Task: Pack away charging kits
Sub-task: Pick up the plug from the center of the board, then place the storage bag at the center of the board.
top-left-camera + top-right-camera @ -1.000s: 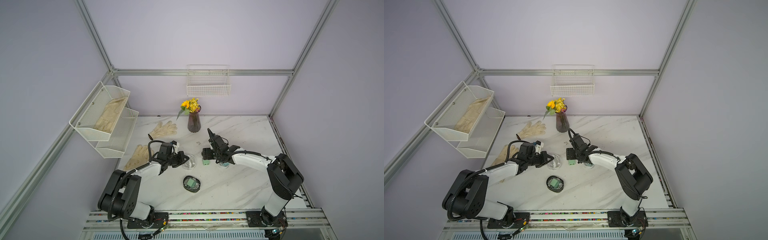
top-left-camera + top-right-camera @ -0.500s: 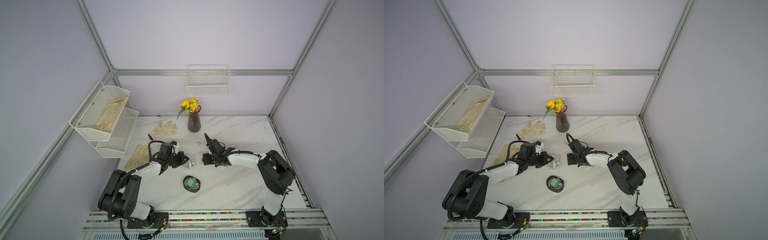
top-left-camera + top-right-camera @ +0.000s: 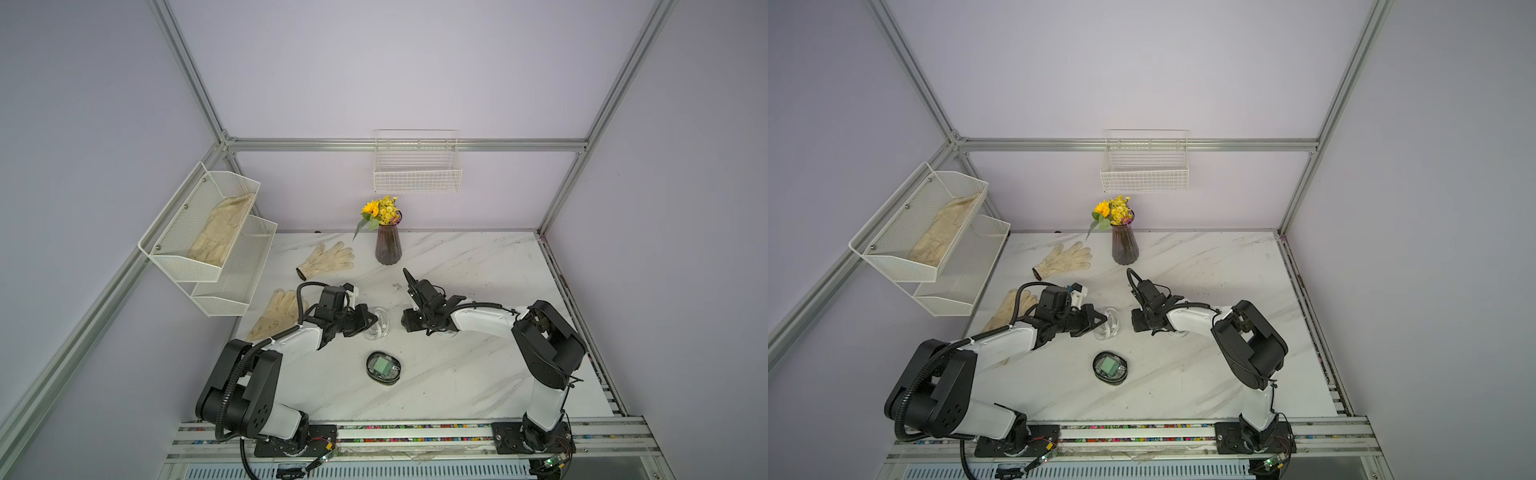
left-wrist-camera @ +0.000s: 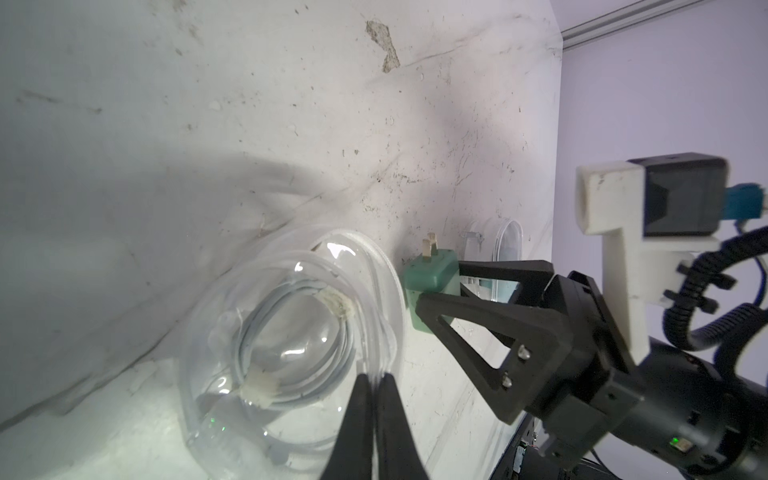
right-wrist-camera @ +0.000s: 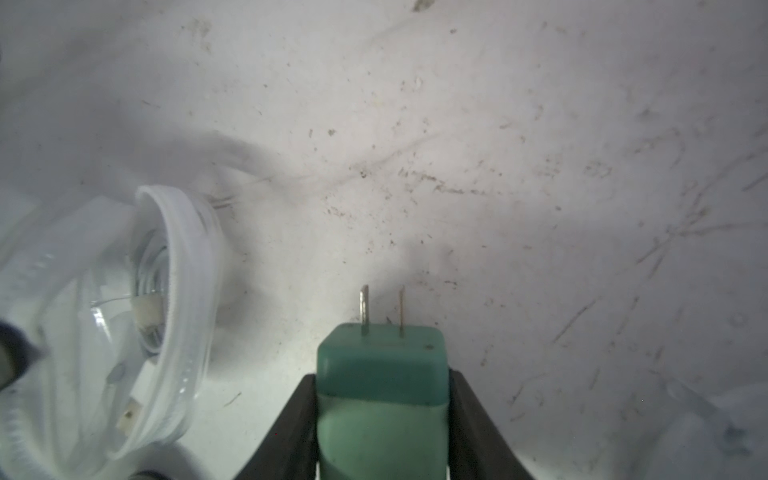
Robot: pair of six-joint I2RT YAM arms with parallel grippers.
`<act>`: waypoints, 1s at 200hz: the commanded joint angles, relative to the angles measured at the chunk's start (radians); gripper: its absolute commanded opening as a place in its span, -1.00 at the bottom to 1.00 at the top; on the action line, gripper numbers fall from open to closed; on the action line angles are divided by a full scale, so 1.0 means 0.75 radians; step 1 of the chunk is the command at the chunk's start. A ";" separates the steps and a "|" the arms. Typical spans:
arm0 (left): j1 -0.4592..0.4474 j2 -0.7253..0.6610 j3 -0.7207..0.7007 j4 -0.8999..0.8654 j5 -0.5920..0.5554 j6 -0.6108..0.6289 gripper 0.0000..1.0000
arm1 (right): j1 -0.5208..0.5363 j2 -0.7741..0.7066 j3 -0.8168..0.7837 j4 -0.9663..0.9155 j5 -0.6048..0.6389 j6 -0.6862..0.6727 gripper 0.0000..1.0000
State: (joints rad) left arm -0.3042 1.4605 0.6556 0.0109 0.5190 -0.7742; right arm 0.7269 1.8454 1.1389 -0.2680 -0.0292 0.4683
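Now: mint-green charger [image 5: 381,365] clamped in right end effector [image 4: 439,283], prongs outward, low at tabletop [image 3: 457,374], just beside clear case [image 4: 390,270]. Left end effector [image 4: 374,378] pinched shut on that case's rim; coiled cable [image 4: 266,332] inside. Black-rimmed case [image 3: 383,368] lies apart.

You're in robot lab cell: aluminium-profile frame [image 3: 405,144], plain lilac panels [image 3: 374,75], marble-look bench [image 3: 457,382], arm bases [image 3: 295,445] bolted to front rail [image 3: 415,434], wall-hung wire basket [image 3: 417,183].
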 commanded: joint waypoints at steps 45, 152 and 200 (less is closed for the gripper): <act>-0.005 0.011 0.169 -0.053 0.058 0.047 -1.00 | 0.026 -0.041 0.153 0.170 -0.218 0.092 -0.26; 0.009 -0.047 -0.040 0.317 0.091 -0.137 -1.00 | 0.037 0.134 0.032 0.388 -0.374 0.198 -0.31; 0.011 -0.018 -0.083 0.389 0.121 -0.149 -1.00 | 0.051 0.170 0.068 0.399 -0.401 0.188 -0.24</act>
State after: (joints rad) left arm -0.3000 1.4563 0.6426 0.1997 0.5697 -0.8646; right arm 0.7544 1.9614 1.1679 -0.0170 -0.3042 0.5983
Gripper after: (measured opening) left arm 0.048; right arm 0.448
